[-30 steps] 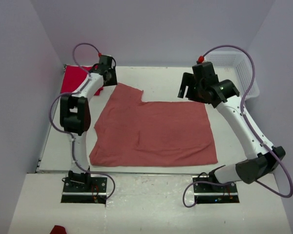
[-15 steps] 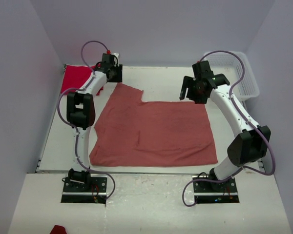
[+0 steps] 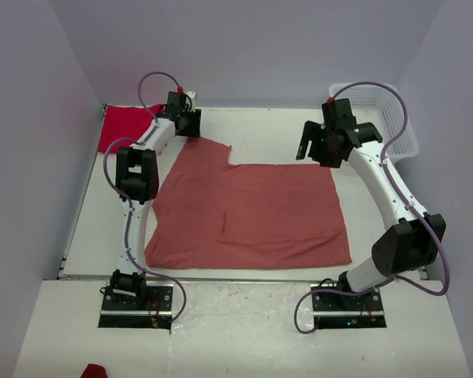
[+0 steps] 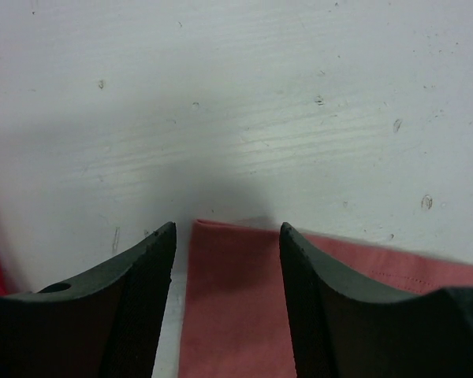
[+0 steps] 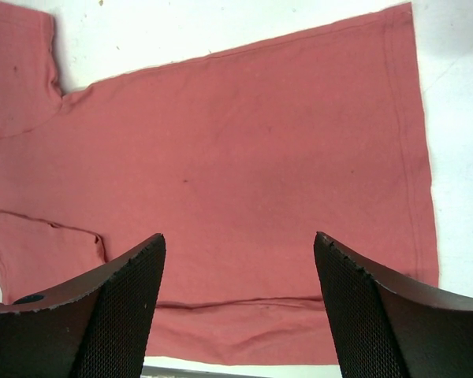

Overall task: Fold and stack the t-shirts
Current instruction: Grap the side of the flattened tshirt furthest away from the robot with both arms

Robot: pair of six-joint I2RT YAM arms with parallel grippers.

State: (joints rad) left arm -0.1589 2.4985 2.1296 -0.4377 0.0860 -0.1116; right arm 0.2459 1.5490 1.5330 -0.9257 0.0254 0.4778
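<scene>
Salmon-pink t-shirt corner between parted left jaws; right jaws wide, above the shirt.

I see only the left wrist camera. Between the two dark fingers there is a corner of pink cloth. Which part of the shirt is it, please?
Observer: A sleeve corner. The top camera shows the salmon-pink t-shirt spread flat, with this sleeve pointing to the far left.
Operator: And the red strip at my left edge?
Observer: It is the red t-shirt, lying in the far left corner of the table.
Operator: Where is the other gripper?
Observer: The right gripper is open and empty, raised near the far right corner of the same spread shirt.
</scene>
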